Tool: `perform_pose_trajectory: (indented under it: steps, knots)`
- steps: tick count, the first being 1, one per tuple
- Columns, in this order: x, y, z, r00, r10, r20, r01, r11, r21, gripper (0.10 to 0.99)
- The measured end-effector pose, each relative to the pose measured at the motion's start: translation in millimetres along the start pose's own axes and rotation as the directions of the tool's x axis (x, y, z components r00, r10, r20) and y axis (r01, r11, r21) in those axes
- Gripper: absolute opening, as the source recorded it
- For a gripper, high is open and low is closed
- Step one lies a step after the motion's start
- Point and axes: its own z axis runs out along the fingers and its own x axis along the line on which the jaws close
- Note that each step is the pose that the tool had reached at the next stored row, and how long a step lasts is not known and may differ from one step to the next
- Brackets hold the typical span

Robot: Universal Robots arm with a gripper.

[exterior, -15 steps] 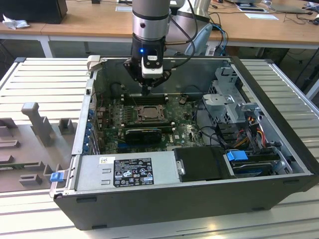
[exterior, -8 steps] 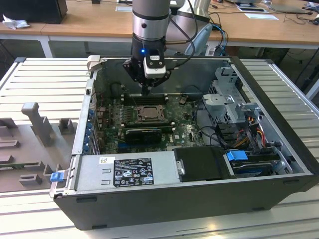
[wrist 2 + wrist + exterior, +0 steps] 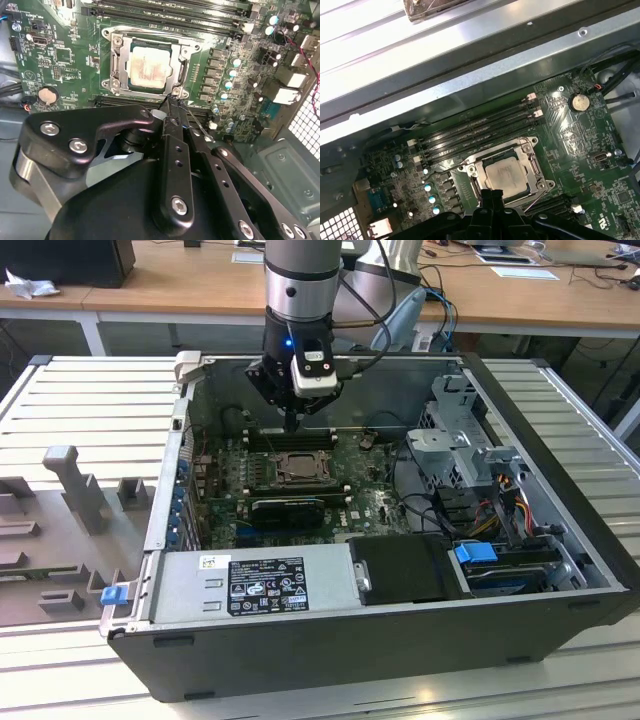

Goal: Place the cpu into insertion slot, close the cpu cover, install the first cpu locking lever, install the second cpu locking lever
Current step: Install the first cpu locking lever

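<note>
Sitting in the insertion slot [image 3: 145, 41], the cpu [image 3: 148, 67]: placed. The cpu cover [image 3: 116, 65]: lying flat around the cpu, judged closed. The gripper [image 3: 171, 102]: fingers pinched together, at the slot's edge. Locking levers: latching unclear, judged outstanding.

A ribbed silver aluminium table [image 3: 90, 400] spreads across the exterior view. At twelve o'clock stands a long light-brown wooden desk [image 3: 180, 285], and a black box [image 3: 85, 260] rests on it at eleven o'clock. Grey plastic fixture blocks [image 3: 75, 485] sit on the table at nine o'clock.
</note>
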Motion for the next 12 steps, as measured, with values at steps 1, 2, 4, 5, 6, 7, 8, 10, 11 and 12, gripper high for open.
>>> perform_pose_trajectory:
  steps: [1,2,4,5,6,7,8,10,11,12]
  knots:
    - [0.0,0.0,0.0,1.0000,-0.006,-0.0002,0.006,1.0000,0.000,0.106]
    - [0.0,0.0,0.0,0.9998,-0.018,-0.0007,0.018,0.9998,0.001,0.106]
    - [0.0,0.0,0.0,0.9996,-0.030,-0.0012,0.030,0.9996,0.001,0.106]
    - [0.0,0.0,0.0,0.9992,-0.039,-0.0015,0.039,0.9992,0.001,0.106]
    - [0.0,0.0,0.0,0.9988,-0.049,-0.0019,0.049,0.9988,0.002,0.106]
    - [0.0,0.0,0.0,0.9984,-0.056,-0.0022,0.056,0.9984,0.002,0.106]
    - [0.0,0.0,0.0,0.9980,-0.062,-0.0024,0.062,0.9980,0.002,0.106]
    - [0.0,0.0,0.0,0.9971,-0.076,-0.0031,0.076,0.9971,0.003,0.106]
    - [0.0,0.0,0.0,0.9964,-0.085,-0.0034,0.085,0.9964,0.003,0.106]
    - [0.0,0.0,0.0,0.9955,-0.094,-0.0038,0.094,0.9955,0.003,0.106]
